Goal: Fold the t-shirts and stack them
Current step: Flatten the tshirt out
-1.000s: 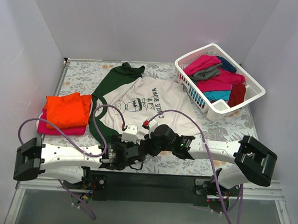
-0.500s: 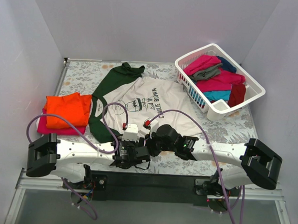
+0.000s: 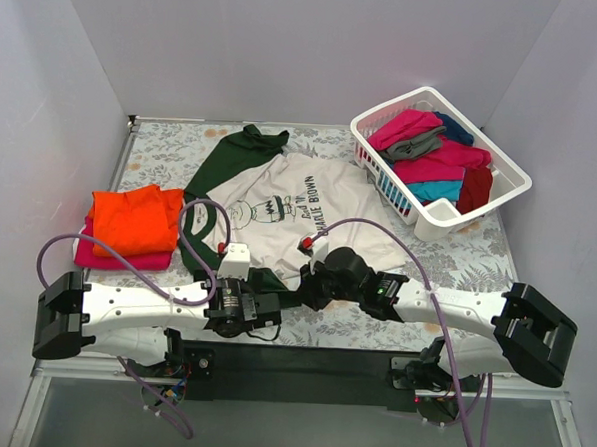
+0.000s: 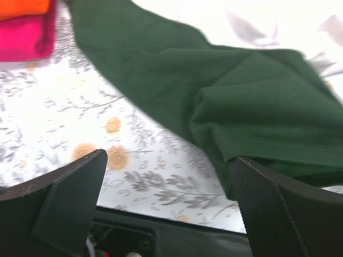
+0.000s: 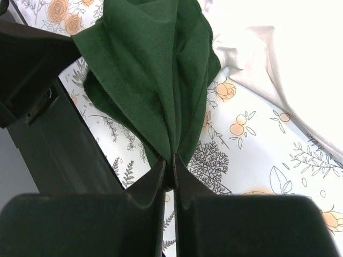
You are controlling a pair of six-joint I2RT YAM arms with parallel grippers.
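A cream-white t-shirt [image 3: 299, 209] with dark green sleeves and a cartoon print lies spread in the middle of the table. My right gripper [image 5: 172, 160] is shut on a bunched fold of its dark green sleeve [image 5: 155, 80], just above the table near the front edge [image 3: 305, 284]. My left gripper [image 4: 167, 160] stands open beside it, fingers wide over the floral cover. The sleeve [image 4: 257, 112] lies against its right finger, with nothing between the jaws. A folded orange t-shirt [image 3: 133, 220] rests on a folded magenta one [image 3: 116, 258] at the left.
At the back right stands a white slatted basket [image 3: 424, 218] holding magenta, teal, grey, dark red and navy shirts. The black base rail [image 3: 301, 359] runs along the near table edge, right under both wrists. Grey walls close in both sides.
My left wrist has shifted left from the sleeve, still open. The right arm has slid slightly right with the sleeve pinched, so more green cloth shows between the two grippers.
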